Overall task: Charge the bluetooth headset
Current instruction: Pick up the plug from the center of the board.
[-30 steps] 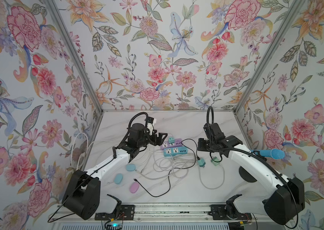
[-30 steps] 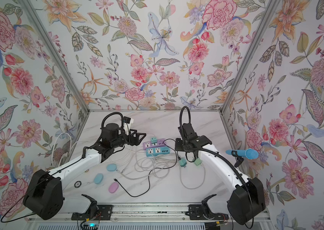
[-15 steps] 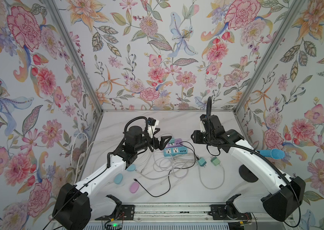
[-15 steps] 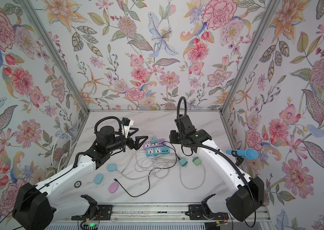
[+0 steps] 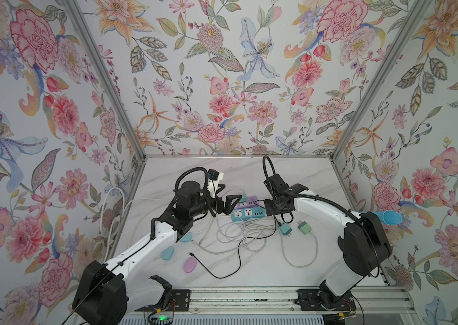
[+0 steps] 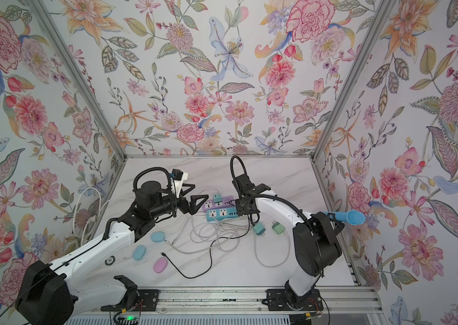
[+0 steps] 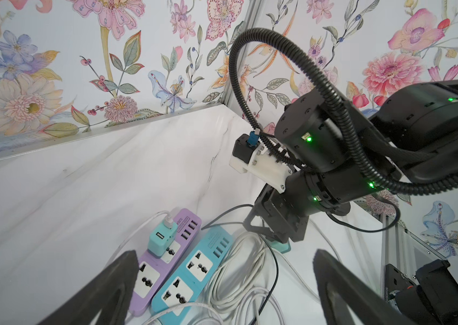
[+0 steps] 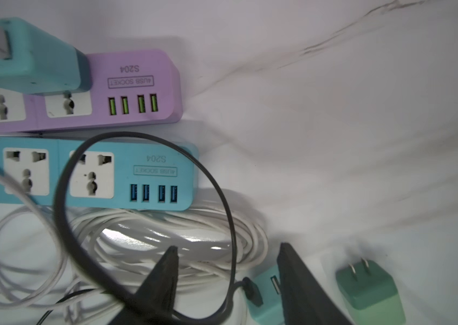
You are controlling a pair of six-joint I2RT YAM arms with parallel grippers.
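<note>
Headset pods [image 5: 190, 265] lie on the table [image 5: 292, 174] by the left arm, well apart from both hands. Right hand [image 8: 227, 246], half open and empty, hangs over the teal charger [image 8: 268, 306]; grab its body, not the black cable [image 8: 60, 197]. Left hand [image 7: 225, 253] is wide open, empty. Which pod needs charging is hard to tell.

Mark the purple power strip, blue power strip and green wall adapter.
purple power strip [image 8: 163, 84]: right wrist view, top face by label.
blue power strip [image 8: 126, 157]: right wrist view, top face by label.
green wall adapter [image 8: 368, 295]: right wrist view, body behind the prongs.
</note>
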